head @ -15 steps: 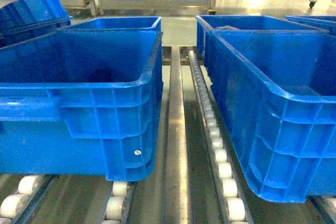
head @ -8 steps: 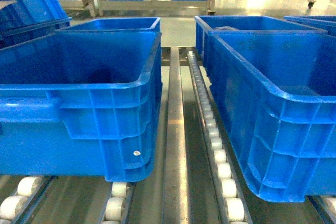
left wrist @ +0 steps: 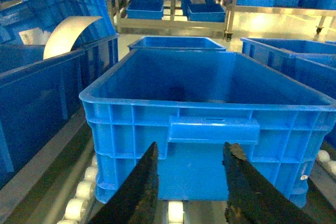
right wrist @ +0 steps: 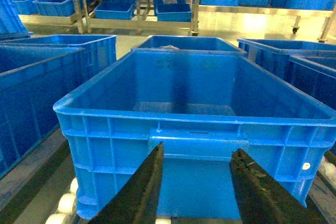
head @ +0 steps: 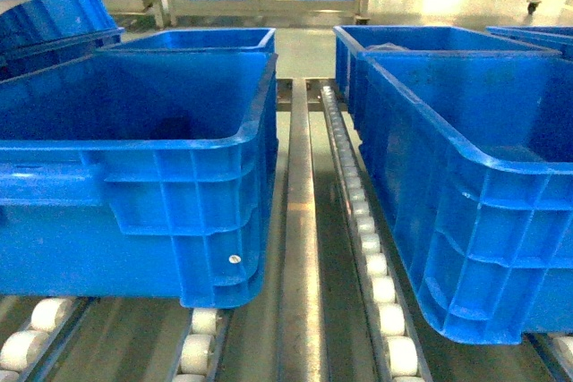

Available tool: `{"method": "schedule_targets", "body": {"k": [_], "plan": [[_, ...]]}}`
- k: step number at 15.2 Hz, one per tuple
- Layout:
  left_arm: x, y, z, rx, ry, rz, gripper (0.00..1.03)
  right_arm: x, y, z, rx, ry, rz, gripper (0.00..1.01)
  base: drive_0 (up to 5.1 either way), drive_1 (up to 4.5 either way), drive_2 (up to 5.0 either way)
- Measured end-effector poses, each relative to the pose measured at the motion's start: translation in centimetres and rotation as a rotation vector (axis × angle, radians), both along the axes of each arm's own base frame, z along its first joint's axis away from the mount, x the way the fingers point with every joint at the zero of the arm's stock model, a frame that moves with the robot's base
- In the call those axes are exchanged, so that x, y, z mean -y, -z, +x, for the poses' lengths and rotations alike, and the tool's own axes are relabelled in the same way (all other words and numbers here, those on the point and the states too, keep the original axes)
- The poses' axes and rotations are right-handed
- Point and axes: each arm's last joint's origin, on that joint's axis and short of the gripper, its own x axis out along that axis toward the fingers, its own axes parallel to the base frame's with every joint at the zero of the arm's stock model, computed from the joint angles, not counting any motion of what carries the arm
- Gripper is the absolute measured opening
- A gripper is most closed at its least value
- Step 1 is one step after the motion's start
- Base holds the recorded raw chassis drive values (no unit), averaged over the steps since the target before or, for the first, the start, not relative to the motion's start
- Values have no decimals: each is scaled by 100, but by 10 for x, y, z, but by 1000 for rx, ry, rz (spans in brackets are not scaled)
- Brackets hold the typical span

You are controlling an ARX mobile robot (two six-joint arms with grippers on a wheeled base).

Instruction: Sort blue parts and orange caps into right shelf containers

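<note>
The left gripper (left wrist: pixel 191 182), its black fingers spread apart and holding nothing, hovers just before the bar handle of a large, deep, bright-blue ribbed plastic crate (left wrist: pixel 210 85). The right gripper (right wrist: pixel 197 184) is likewise parted and unladen before a second such crate (right wrist: pixel 199 85). Both crates rest on white-roller conveyor tracks (head: pixel 376 266), one on either side of the steel centre rail (head: pixel 300 221).

A metal flow rack with lanes of white plastic rollers (head: pixel 383 290) carries the load. Two large bright-blue ribbed plastic crates (head: pixel 161 145) sit side by side on the rollers (a bare steel rail (head: pixel 300 248) runs between them), with a further blue crate (head: pixel 201 39) behind each.
</note>
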Motion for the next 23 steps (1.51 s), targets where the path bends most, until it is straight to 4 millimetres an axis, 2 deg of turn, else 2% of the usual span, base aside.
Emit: {"method": "schedule_targets", "body": {"k": [5, 6, 7, 23], "plan": [[0, 0, 0, 0, 0, 0, 91, 0, 0, 0, 0, 0, 0, 97, 0, 0, 0], [0, 0, 0, 0, 0, 1, 99, 0, 0, 0, 0, 0, 2, 100, 0, 0, 0], [0, 0, 0, 0, 0, 3, 98, 0, 0, 0, 0, 0, 2, 97, 0, 0, 0], [0, 0, 0, 0, 0, 3, 98, 0, 0, 0, 0, 0, 2, 98, 0, 0, 0]]}}
